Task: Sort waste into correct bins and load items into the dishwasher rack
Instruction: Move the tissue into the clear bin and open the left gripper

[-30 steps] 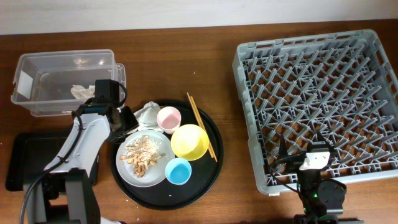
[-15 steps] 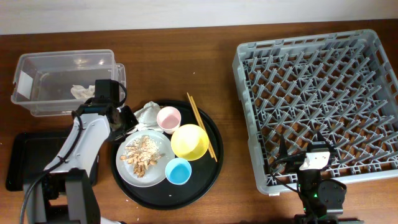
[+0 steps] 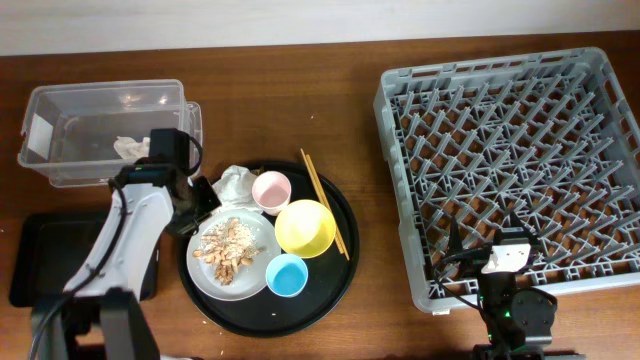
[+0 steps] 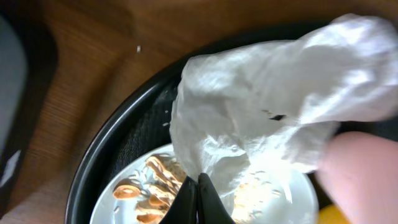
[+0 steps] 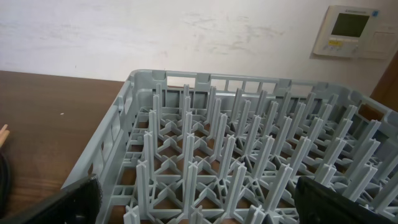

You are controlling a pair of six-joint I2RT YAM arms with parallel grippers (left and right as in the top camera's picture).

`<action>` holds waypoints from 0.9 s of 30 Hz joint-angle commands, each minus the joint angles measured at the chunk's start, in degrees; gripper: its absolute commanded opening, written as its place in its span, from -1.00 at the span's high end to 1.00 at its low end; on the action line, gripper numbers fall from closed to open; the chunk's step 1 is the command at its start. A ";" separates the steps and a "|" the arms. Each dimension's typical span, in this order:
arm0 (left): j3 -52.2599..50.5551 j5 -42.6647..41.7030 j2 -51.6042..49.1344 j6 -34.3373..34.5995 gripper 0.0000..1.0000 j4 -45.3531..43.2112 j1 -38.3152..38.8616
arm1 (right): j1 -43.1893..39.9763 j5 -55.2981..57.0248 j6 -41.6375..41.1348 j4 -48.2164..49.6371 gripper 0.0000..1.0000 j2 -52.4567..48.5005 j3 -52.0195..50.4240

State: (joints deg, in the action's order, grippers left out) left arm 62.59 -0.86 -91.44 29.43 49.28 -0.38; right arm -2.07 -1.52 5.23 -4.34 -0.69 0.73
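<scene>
White napkin (image 4: 267,106) filled my left wrist view and hid much of the plate (image 4: 289,190). My left gripper (image 4: 199,196) leaned over the round black tray (image 4: 121,146), jaws pinched shut on the napkin's edge. My right gripper (image 5: 196,186) sat wide open by the rack (image 5: 249,149). Since a second before, the napkin had slid a little toward my left gripper.

Round black tray (image 3: 335,285) on wooden table (image 3: 300,100)
</scene>
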 commanded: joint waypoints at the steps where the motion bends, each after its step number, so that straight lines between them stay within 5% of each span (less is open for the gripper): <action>1: 1.51 -0.44 5.14 -0.61 0.98 1.18 0.24 | -0.26 0.28 0.35 -0.17 -0.97 0.50 -0.42; 17: 1.55 -3.21 14.01 -0.79 0.98 2.56 0.24 | -0.26 0.28 0.35 -0.17 -0.97 0.50 -0.42; 27: 1.66 -2.01 24.09 -0.74 0.98 -6.12 0.22 | -0.26 0.28 0.35 -0.20 -0.97 0.50 -0.42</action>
State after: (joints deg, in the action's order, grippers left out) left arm 63.00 -3.20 -71.11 29.43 46.57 -0.38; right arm -2.07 -1.52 5.15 -4.34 -0.69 0.73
